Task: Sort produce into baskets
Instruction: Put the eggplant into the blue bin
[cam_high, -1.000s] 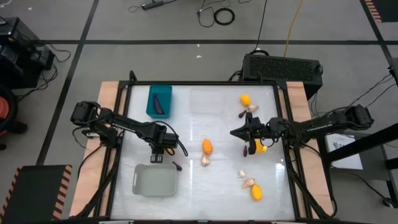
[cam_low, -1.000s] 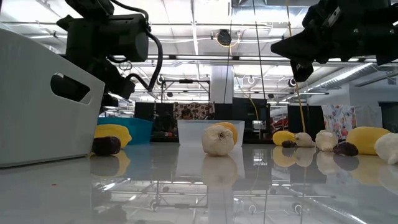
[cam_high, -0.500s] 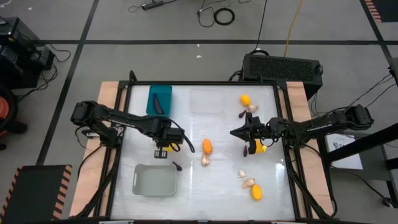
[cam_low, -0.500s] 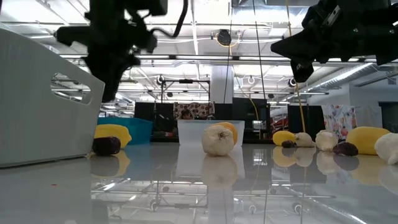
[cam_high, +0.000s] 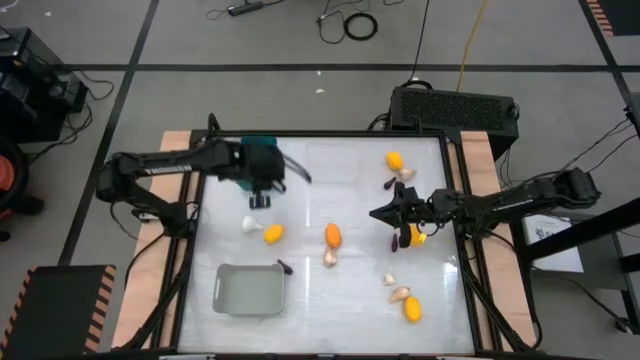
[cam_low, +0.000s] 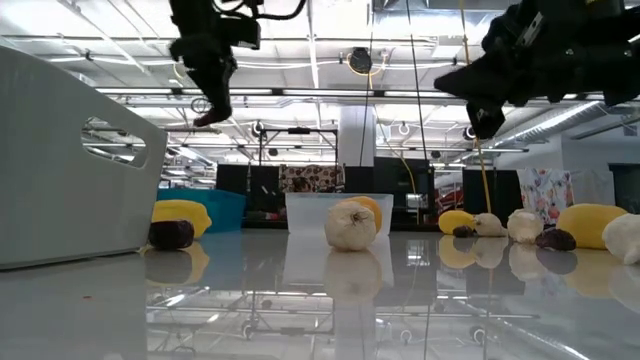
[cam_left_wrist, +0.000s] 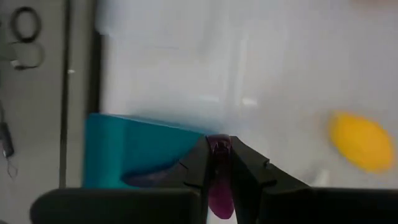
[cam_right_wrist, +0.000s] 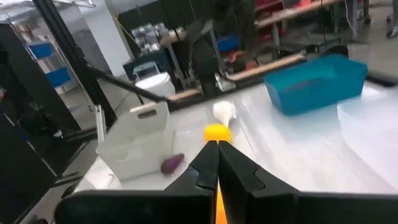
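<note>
My left gripper (cam_high: 262, 198) is raised above the table beside the teal basket (cam_high: 266, 156) and is shut on a dark purple eggplant (cam_left_wrist: 219, 186); it also shows in the low view (cam_low: 208, 112). Another eggplant (cam_left_wrist: 148, 178) lies in the teal basket (cam_left_wrist: 124, 149). My right gripper (cam_high: 376, 213) hangs shut above the table's right half; a thin orange strip (cam_right_wrist: 216, 202) shows in its finger gap, and I cannot tell what it is. A garlic bulb (cam_high: 250, 224), yellow ovals (cam_high: 272, 233) (cam_high: 332, 235) and an eggplant (cam_high: 284, 267) lie on the table. My left gripper pinches the eggplant (cam_left_wrist: 219, 163) between its two fingers (cam_left_wrist: 198, 168), pointing down from above. The eggplant lies along the fingers and is lifted clear of the table, over the tabletop just beside the teal basket.
A clear basket (cam_high: 333, 163) stands at the far middle and a pale grey basket (cam_high: 250, 290) at the near left. More produce lies at the far right (cam_high: 395, 160), under the right arm (cam_high: 422, 237) and at the near right (cam_high: 412, 309).
My left gripper has risen and gone from beside the grey basket toward the table's far edge, to the teal basket, and has closed. A garlic bulb and a yellow oval that it stood over now show on the table.
</note>
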